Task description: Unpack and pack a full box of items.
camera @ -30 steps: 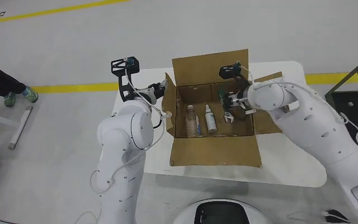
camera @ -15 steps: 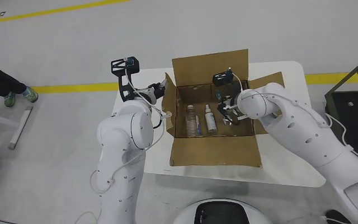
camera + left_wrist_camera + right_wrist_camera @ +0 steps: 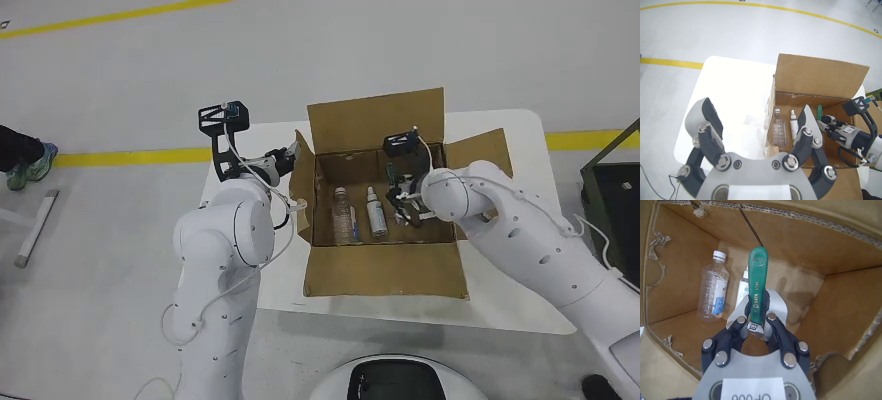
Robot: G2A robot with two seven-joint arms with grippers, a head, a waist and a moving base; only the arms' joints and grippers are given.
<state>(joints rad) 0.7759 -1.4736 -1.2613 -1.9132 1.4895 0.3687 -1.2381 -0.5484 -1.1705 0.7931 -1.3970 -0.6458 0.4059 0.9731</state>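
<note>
Grey floor (image 3: 120, 90) with yellow lines (image 3: 130, 155); white table (image 3: 520, 290) with rounded corners. An open cardboard box (image 3: 385, 268) sits on it, all four flaps folded outward.

Box contents:
- Clear plastic bottle (image 3: 343, 215) with a white cap, lying on its side on the box floor near the left wall, cap toward the back wall.
- White spray bottle (image 3: 375, 212), lying just beside it and parallel, same heading.
- Green-handled adjustable wrench (image 3: 757, 289), on the right side of the box.

Right gripper (image 3: 757, 303) is inside the box, fingers clamped on the wrench low on the handle, just above the metal head. The handle sticks out past the fingertips toward the back wall. Cannot tell whether the wrench touches the box floor. From the right wrist camera the handle covers part of the spray bottle.

Left gripper (image 3: 756, 106) hangs outside the box over bare table, just beside the left flap, jaws wide apart and holding nothing. That flap and the left wall stand between it and the bottles. The left wall has torn edges and a half-round cut-out (image 3: 651, 272).

A dark green object (image 3: 610, 190) sits off the table's right edge, cropped too much to identify.
</note>
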